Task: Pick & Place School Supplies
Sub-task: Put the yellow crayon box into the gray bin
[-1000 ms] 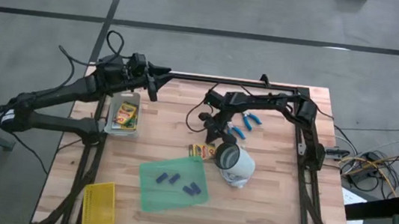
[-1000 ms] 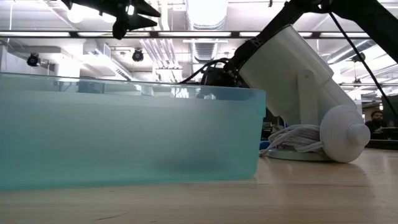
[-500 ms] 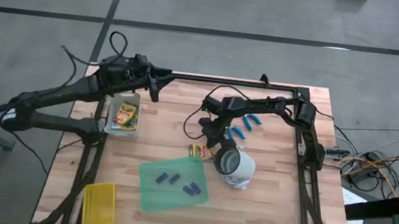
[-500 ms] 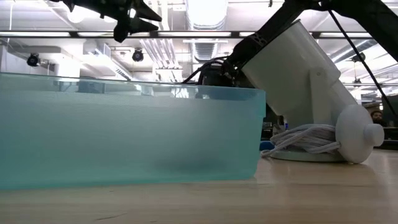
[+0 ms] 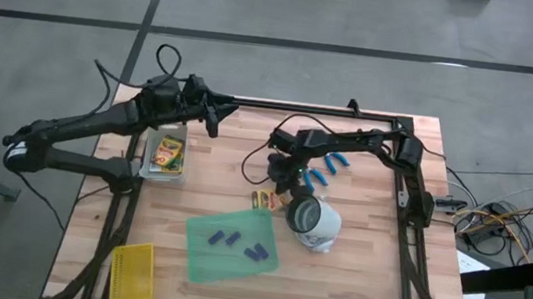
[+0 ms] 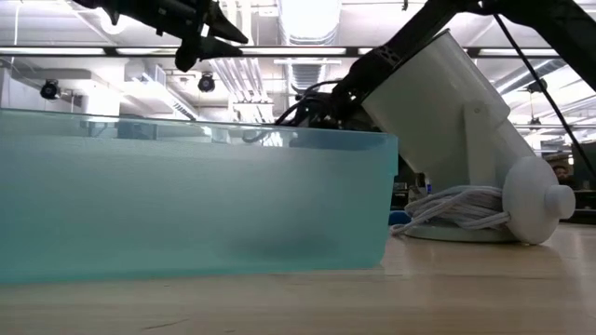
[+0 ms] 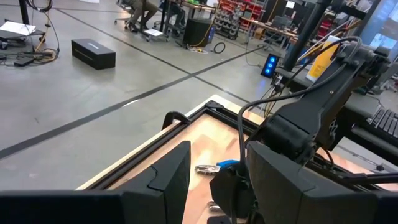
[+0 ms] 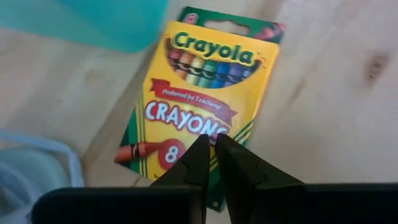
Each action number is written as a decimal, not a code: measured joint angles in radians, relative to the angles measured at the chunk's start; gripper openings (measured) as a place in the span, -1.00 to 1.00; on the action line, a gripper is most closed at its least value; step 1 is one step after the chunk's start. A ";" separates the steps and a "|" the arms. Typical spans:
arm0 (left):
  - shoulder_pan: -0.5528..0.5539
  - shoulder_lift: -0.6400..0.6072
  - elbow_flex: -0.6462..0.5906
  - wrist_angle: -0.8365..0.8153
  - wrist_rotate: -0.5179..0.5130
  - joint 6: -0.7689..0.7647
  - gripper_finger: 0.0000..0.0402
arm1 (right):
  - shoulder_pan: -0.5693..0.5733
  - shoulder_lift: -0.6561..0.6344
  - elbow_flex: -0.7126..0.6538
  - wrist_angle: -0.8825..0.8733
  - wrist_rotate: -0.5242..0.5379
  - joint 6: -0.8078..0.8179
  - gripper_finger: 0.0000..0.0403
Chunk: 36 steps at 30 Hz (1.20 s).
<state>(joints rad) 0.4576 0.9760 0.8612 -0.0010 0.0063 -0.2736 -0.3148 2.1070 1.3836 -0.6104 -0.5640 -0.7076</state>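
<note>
Right gripper is hovering with fingers pinched together, empty, directly over the crayon box — box lying flat on the table, long axis running away from the fingertips. Left gripper (partly parted, holding nothing) is waiting well apart, above the bin.

The yellow-and-green crayon box lying on the table reads "Crayola" on its yellow front, "Preferred by Teachers!" on a red ribbon, "CRAYONS" in large letters, and the numeral "8".

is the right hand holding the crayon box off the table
No, the crayon box lies flat on the wooden table, and the right hand is shut above it with nothing between its fingers.
</note>
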 joint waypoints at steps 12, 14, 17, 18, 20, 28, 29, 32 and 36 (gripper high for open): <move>0.000 0.000 0.000 0.000 0.000 -0.013 -0.19 | -0.099 0.003 0.044 0.051 0.093 0.243 -0.84; 0.000 0.000 0.000 0.000 0.000 -0.013 -0.19 | -0.108 0.004 0.044 0.045 0.067 0.256 -0.84; 0.000 0.000 0.000 0.000 0.000 -0.014 -0.19 | -0.105 0.004 0.045 0.046 0.073 0.261 -0.84; 0.000 0.000 0.000 0.000 0.000 -0.014 -0.19 | -0.102 0.004 0.046 0.046 0.075 0.262 -0.84; 0.000 0.000 0.000 0.000 0.000 -0.014 -0.19 | -0.101 0.004 0.046 0.046 0.074 0.277 -0.84; 0.000 0.000 0.000 0.000 0.000 -0.014 -0.19 | -0.116 0.004 0.080 -0.024 0.037 0.523 -0.84; 0.000 0.000 0.000 0.000 0.000 -0.014 -0.19 | -0.123 0.004 0.085 -0.043 0.036 0.549 -0.84; 0.000 0.000 0.000 0.000 0.001 -0.014 -0.19 | -0.150 0.004 0.105 -0.098 0.035 0.613 -0.84; 0.000 0.000 0.000 0.000 0.000 -0.014 -0.19 | -0.181 0.004 0.123 -0.143 0.021 0.649 -0.84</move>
<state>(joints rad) 0.4572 0.9760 0.8612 -0.0007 0.0067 -0.2876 -0.4957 2.1109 1.5062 -0.7537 -0.5428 -0.0588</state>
